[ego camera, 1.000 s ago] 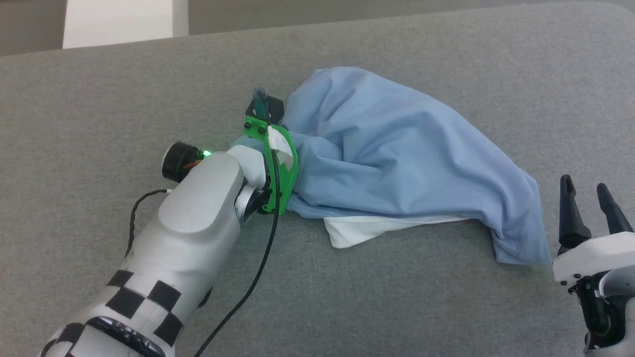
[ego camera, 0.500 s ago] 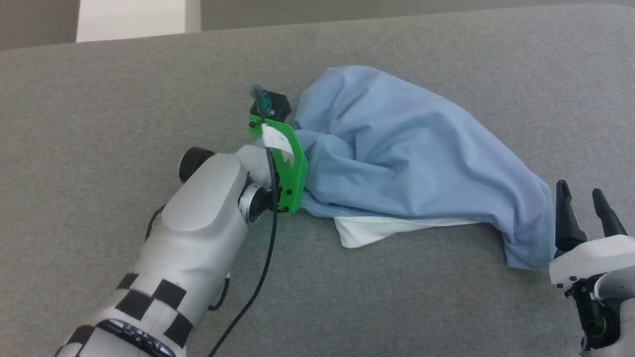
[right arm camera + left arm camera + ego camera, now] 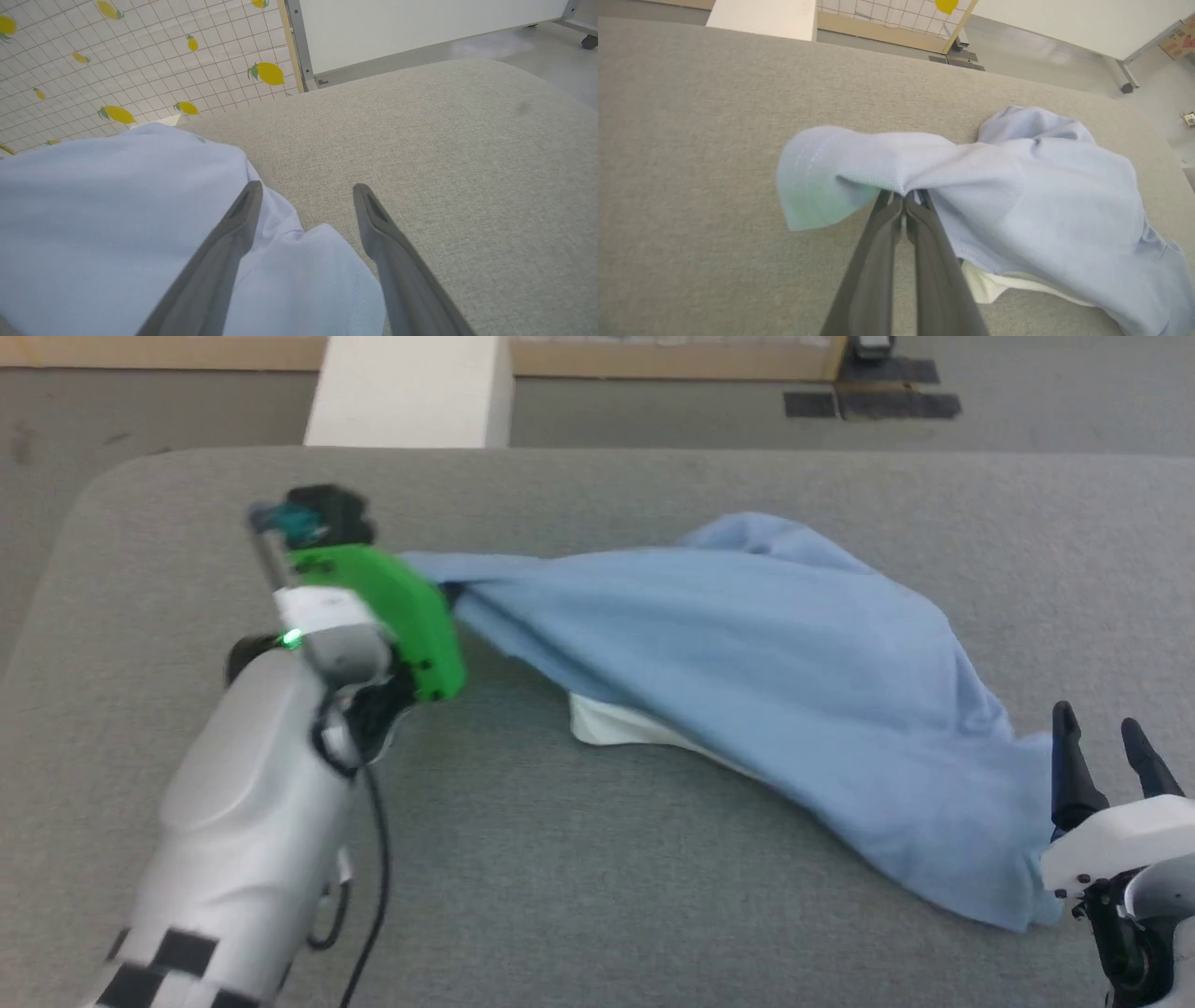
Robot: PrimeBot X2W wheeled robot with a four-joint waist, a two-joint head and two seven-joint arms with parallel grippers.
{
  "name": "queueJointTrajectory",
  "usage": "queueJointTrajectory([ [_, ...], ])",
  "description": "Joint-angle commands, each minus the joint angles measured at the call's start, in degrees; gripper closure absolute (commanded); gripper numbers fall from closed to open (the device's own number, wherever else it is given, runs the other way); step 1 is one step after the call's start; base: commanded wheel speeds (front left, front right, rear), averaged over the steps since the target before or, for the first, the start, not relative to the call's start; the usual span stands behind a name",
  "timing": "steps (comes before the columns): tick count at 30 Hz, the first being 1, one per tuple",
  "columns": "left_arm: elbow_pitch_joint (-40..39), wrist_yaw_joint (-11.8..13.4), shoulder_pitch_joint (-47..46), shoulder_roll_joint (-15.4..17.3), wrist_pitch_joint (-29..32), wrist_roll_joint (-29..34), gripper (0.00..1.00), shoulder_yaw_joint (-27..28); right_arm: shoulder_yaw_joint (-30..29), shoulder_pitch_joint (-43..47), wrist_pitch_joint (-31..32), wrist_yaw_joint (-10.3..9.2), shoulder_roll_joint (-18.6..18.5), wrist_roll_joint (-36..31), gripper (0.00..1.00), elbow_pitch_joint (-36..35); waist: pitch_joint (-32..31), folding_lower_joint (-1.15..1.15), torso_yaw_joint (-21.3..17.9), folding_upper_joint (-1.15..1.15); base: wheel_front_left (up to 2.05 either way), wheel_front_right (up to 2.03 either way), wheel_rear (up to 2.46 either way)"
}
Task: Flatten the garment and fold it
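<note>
The garment [image 3: 775, 681], a light-blue knit shirt, lies stretched across the grey table from upper left to lower right, with a white inner part [image 3: 607, 723] showing under its near edge. My left gripper [image 3: 453, 593], behind its green mount, holds the garment's left end lifted. In the left wrist view, the left gripper [image 3: 906, 198] is shut on a fold of the garment [image 3: 1017, 186]. My right gripper [image 3: 1106, 747] stands open at the garment's lower right end. In the right wrist view, a corner of the garment [image 3: 117, 210] lies under the open right gripper [image 3: 306, 189].
The grey padded table [image 3: 653, 915] has a rounded far-left corner. A white block [image 3: 411, 392] stands on the floor beyond the far edge. A black cable [image 3: 373, 877] hangs along my left arm. A lemon-patterned screen [image 3: 117, 56] stands behind the table.
My left gripper shut on the garment's left edge and pulled it left and away, stretching the bunched cloth out. The head camera tilted up. The right gripper stayed open beside the cloth.
</note>
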Motion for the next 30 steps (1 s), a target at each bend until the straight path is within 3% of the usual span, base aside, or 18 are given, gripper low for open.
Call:
queueJointTrajectory([
  [1, -1.3, 1.6, 2.9, 1.7, -0.4, -0.8, 1.00, 1.4, 0.2, 0.6, 0.2, 0.20, 0.0, -0.2, 0.00, -0.3, -2.8, 0.00, 3.1, 0.00, 0.00, 0.00, 0.00],
  [6, -6.4, 7.6, 14.3, 5.2, -0.7, -4.7, 1.00, 7.4, 0.7, 0.9, 0.6, 0.20, 0.0, 0.0, 0.00, -0.4, -3.3, 0.00, 3.7, 0.00, 0.00, 0.00, 0.00],
  [9, -8.2, 10.0, 21.4, 5.6, -0.6, -7.4, 1.00, 9.9, 0.8, 1.1, 0.8, 0.20, 0.0, 0.1, 0.00, -0.5, -3.2, 0.00, 3.7, 0.00, 0.00, 0.00, 0.00],
  [12, -8.8, 11.3, 27.8, 4.8, 0.2, -9.9, 1.00, 11.1, 0.8, 1.2, 0.9, 0.20, 0.0, 0.0, 0.00, -0.7, -2.9, 0.00, 3.4, 0.00, 0.00, 0.00, 0.00],
  [17, -9.4, 10.9, 33.5, 2.7, 1.0, -13.5, 1.00, 12.1, 1.0, 1.4, 0.9, 0.20, 0.0, 0.2, 0.00, -0.4, -3.0, 0.00, 2.8, 0.00, 0.00, 0.00, 0.00],
  [18, -9.9, 10.7, 33.5, 2.8, 0.3, -13.7, 0.87, 12.6, 1.0, 1.4, 0.9, 0.20, 0.0, 0.2, 0.00, -0.3, -3.1, 0.00, 2.8, 0.00, 0.00, 0.00, 0.00],
  [19, -10.6, 10.4, 33.5, 3.1, -0.5, -13.7, 0.36, 13.2, 0.9, 1.5, 0.9, 0.20, 0.0, 0.2, 0.00, -0.1, -3.4, 0.00, 2.8, 0.00, 0.00, 0.00, 0.00],
  [20, -11.2, 10.2, 33.4, 3.5, -1.4, -13.5, 0.00, 13.7, 0.9, 1.5, 0.8, 0.20, 0.0, 0.2, 0.00, 0.0, -3.7, 0.00, 2.7, 0.00, 0.00, 0.00, 0.00],
  [25, -18.1, 8.6, 33.5, 5.1, -9.3, -12.5, 0.00, 18.0, 1.2, 2.2, 0.5, 0.20, 0.0, 0.4, 0.00, 0.8, -5.4, 0.00, 2.4, 0.00, 0.00, 0.00, 0.00],
  [30, -24.1, 8.2, 36.3, 7.6, -19.6, -6.6, 0.00, 20.4, 1.3, 3.1, 0.3, 0.20, 0.0, 0.7, 0.00, 1.1, -6.5, 0.00, 2.2, 0.00, 0.00, 0.00, 0.00],
])
